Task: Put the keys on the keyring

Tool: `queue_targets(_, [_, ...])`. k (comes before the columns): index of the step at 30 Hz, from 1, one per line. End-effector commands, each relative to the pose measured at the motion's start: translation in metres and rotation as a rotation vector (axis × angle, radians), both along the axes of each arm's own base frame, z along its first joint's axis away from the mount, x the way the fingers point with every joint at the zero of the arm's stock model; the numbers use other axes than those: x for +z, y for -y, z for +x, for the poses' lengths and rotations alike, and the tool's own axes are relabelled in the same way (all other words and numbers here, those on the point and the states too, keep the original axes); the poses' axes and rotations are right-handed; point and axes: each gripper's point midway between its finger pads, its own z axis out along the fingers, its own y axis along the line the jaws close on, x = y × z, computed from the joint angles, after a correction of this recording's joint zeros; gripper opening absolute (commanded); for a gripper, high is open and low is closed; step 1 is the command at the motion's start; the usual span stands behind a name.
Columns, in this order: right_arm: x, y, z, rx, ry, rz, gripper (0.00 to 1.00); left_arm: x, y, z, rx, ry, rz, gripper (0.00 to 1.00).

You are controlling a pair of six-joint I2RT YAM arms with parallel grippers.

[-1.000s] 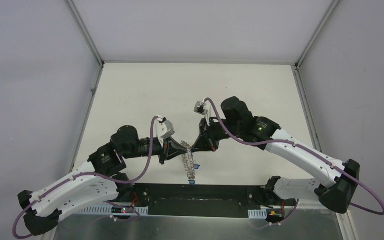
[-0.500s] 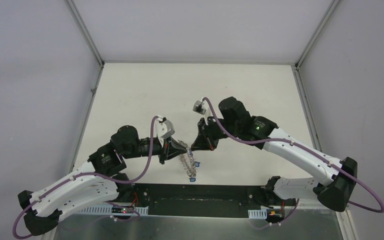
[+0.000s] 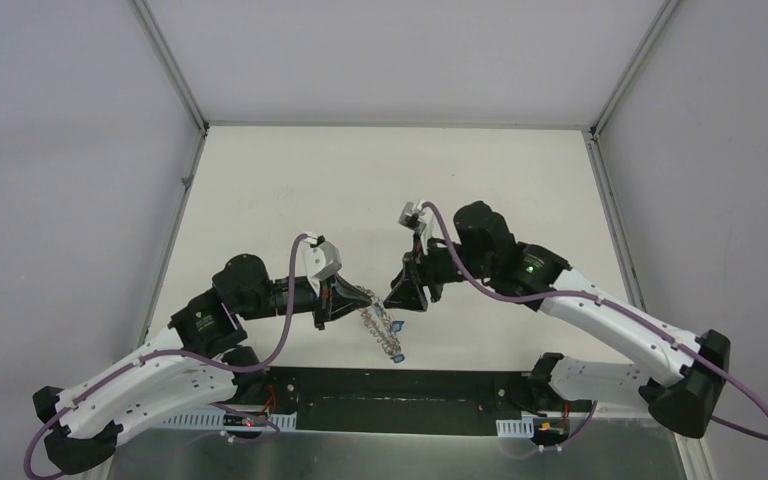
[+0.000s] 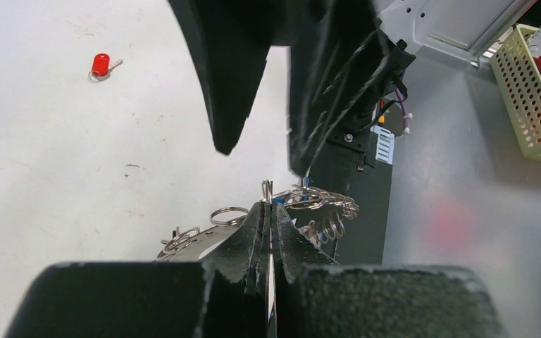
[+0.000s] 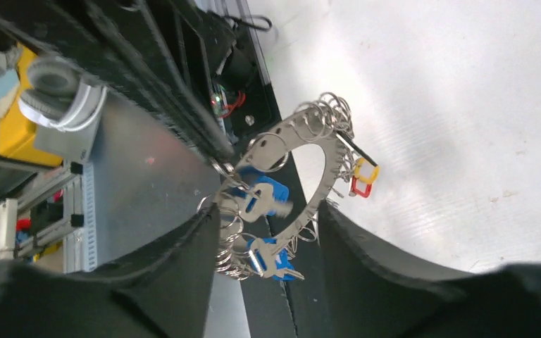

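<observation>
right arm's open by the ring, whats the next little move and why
Probably draw the right pincer straight back off the keyring. Its jaws stand apart, gripping nothing, and the blue-tagged keys hang on the ring, which the shut left pincer holds up. A red-tagged key lies loose on the table, so that seems the next pickup.

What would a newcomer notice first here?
The keyring, hung with blue-tagged keys, is pinched in the shut left gripper between the two arms, with the open right gripper facing it. One red-tagged key lies alone on the white table.
</observation>
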Motion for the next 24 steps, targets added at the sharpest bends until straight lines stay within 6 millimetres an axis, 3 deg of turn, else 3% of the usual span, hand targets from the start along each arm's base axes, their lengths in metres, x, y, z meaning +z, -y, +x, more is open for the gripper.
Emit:
queue_targets(1, [0.051, 0.006, 0.007, -0.045, 0.196, 0.197, 0.6, 0.036, -0.001, 0.0, 0.001, 0.087, -0.1, 0.0])
queue_targets(3, [0.06, 0.01, 0.005, -0.051, 0.256, 0.262, 0.66, 0.036, -0.001, 0.0, -0.001, 0.092, -0.1, 0.0])
queue_targets(5, [0.07, 0.016, 0.013, -0.129, 0.29, 0.318, 0.78, 0.037, -0.001, 0.0, -0.004, 0.097, -0.101, 0.0])
queue_targets(8, [0.081, 0.027, 0.025, -0.254, 0.326, 0.386, 0.85, 0.038, -0.001, -0.001, -0.009, 0.098, -0.103, 0.0])
queue_targets(12, [0.088, 0.031, 0.008, -0.158, 0.421, 0.466, 0.85, 0.04, 0.0, -0.004, -0.028, 0.103, -0.109, 0.0])
queue_targets(16, [0.084, 0.025, -0.017, 0.02, 0.495, 0.548, 0.86, 0.044, 0.003, -0.01, -0.068, 0.12, -0.131, 0.0])
queue_targets(20, [0.078, 0.019, -0.027, 0.112, 0.502, 0.571, 0.87, 0.048, 0.006, -0.015, -0.107, 0.135, -0.152, 0.0])
queue_targets(24, [0.072, 0.014, -0.036, 0.193, 0.509, 0.599, 0.75, 0.049, 0.008, -0.015, -0.112, 0.135, -0.154, 0.0])
